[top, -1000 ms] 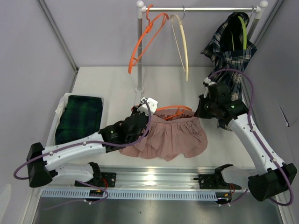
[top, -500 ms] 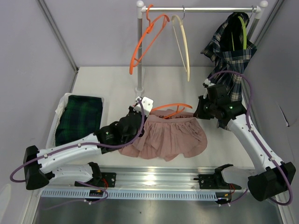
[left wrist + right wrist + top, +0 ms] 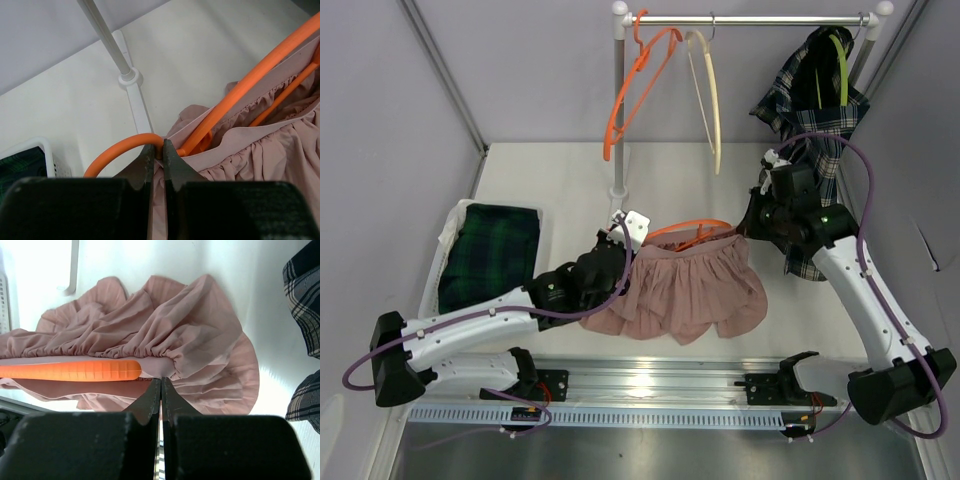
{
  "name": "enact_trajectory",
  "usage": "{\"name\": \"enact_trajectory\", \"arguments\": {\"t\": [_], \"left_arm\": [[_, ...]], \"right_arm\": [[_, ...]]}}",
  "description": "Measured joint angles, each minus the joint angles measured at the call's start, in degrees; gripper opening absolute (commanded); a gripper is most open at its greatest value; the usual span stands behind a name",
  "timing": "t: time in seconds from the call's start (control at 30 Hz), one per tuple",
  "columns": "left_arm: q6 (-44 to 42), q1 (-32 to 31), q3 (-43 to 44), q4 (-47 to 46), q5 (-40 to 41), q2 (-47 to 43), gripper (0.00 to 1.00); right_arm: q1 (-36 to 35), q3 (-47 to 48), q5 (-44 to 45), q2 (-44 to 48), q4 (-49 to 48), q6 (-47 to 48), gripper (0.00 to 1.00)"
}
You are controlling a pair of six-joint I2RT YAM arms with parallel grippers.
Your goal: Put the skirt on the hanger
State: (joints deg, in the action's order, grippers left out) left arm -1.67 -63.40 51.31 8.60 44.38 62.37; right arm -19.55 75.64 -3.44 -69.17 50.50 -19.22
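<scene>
A pink skirt (image 3: 690,290) is held up above the white table between my two arms. An orange hanger (image 3: 685,230) runs inside its waistband, and its arm shows in the left wrist view (image 3: 240,87). My left gripper (image 3: 625,225) is shut on the hanger at the base of its hook (image 3: 120,147), with the jaws pinched together (image 3: 159,150) and pink cloth right below them. My right gripper (image 3: 748,225) is shut on the gathered waistband at the skirt's right end (image 3: 161,381), just past the hanger's tip (image 3: 75,371). The skirt (image 3: 190,330) drapes below that grip.
A clothes rack's pole (image 3: 618,110) stands behind the skirt. On its rail hang an orange hanger (image 3: 635,85), a cream hanger (image 3: 705,90) and a plaid garment (image 3: 815,100) close to my right arm. A white basket (image 3: 450,225) at the left holds a dark green plaid skirt.
My right gripper has risen and shifted back with the waistband, pulling the skirt's right side up along the hanger. The left arm drew slightly left. The hangers on the rail swing.
</scene>
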Motion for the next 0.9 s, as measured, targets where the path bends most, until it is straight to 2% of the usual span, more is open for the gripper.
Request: {"name": "enact_trajectory", "arguments": {"t": [0.9], "left_arm": [[-0.83,-0.07,-1.90,-0.74,-0.04,-1.46,0.00]], "right_arm": [[-1.05,1.95,1.95,-4.57,1.29,0.39,0.00]]}}
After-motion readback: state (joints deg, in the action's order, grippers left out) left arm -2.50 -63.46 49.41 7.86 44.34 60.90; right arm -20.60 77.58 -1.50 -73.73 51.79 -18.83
